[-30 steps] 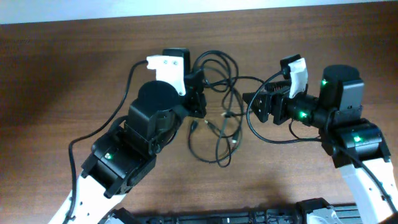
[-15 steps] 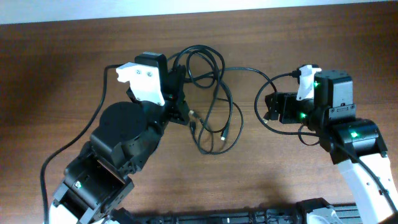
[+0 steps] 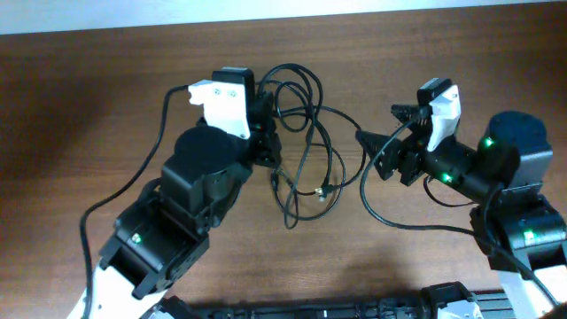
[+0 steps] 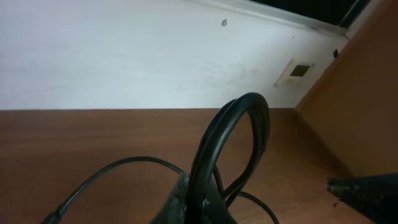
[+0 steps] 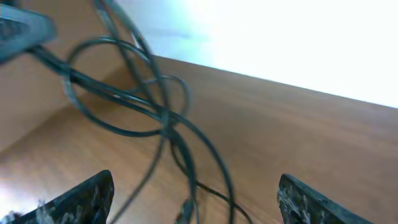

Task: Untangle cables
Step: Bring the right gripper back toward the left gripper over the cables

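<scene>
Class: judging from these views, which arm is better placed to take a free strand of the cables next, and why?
Probably right: the right gripper is open, empty and facing the cables; the left gripper is shut on a loop.

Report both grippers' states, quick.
Left gripper: closed, holding the cables.
Right gripper: open, holding nothing.
</scene>
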